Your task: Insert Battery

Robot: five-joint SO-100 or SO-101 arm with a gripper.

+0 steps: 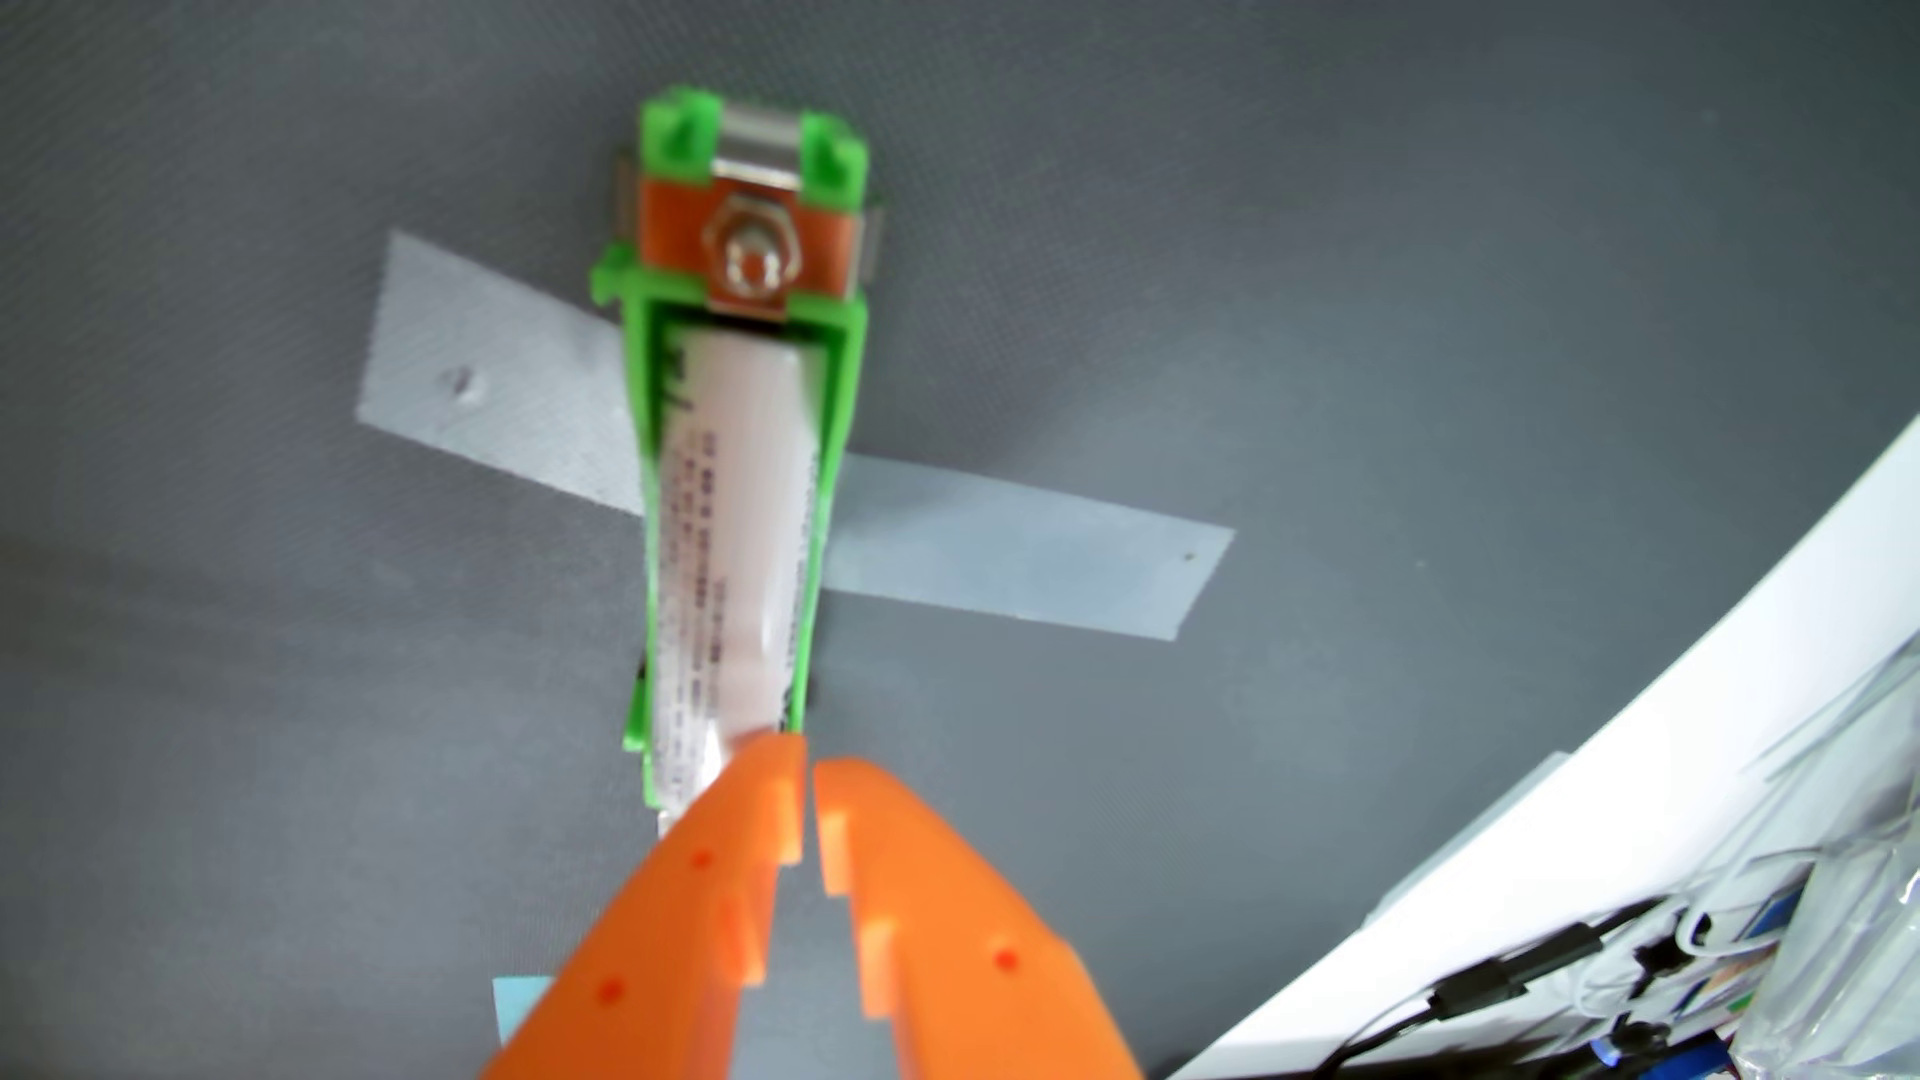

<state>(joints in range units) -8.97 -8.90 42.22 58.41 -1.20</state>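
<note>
A white cylindrical battery (pixel 732 561) with small print lies lengthwise in a green plastic holder (pixel 836 436). The holder has an orange plate with a metal nut and clip (pixel 750 254) at its far end. My orange gripper (pixel 808 768) comes in from the bottom edge. Its two fingers are nearly together with only a thin gap, holding nothing. The fingertips rest at the near end of the battery and cover that end of the holder.
Grey tape (pixel 1023 556) runs across under the holder and fixes it to the grey mat (pixel 1455 312). A white board edge (pixel 1558 831) with black cables and clear bags (pixel 1766 935) fills the lower right corner. A light blue patch (pixel 520 1007) lies at bottom left.
</note>
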